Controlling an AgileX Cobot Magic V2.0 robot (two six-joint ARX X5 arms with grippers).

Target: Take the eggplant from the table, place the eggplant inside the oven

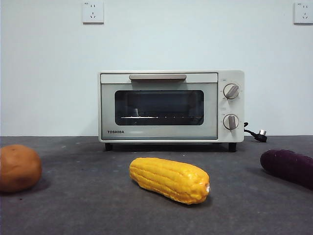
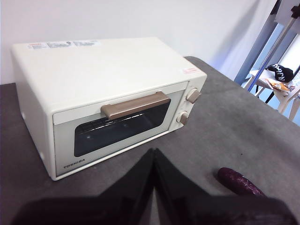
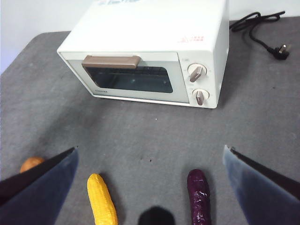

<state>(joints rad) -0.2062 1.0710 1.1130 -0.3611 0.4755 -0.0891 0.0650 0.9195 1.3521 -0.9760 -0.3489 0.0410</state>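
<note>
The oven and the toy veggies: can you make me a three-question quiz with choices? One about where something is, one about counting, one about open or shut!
1. Where is the eggplant?
A. inside the oven
B. lying on the table
C. on top of the oven

2. How many round knobs does the oven have?
A. one
B. two
C. four

3. How is the oven door?
A. shut
B. wide open
C. taken off

Answers:
1 B: it lies on the grey table, out in front of the oven, with the corn to one side of it.
2 B: two knobs sit one above the other beside the door.
3 A: the door stands flat against the oven's front.
</note>
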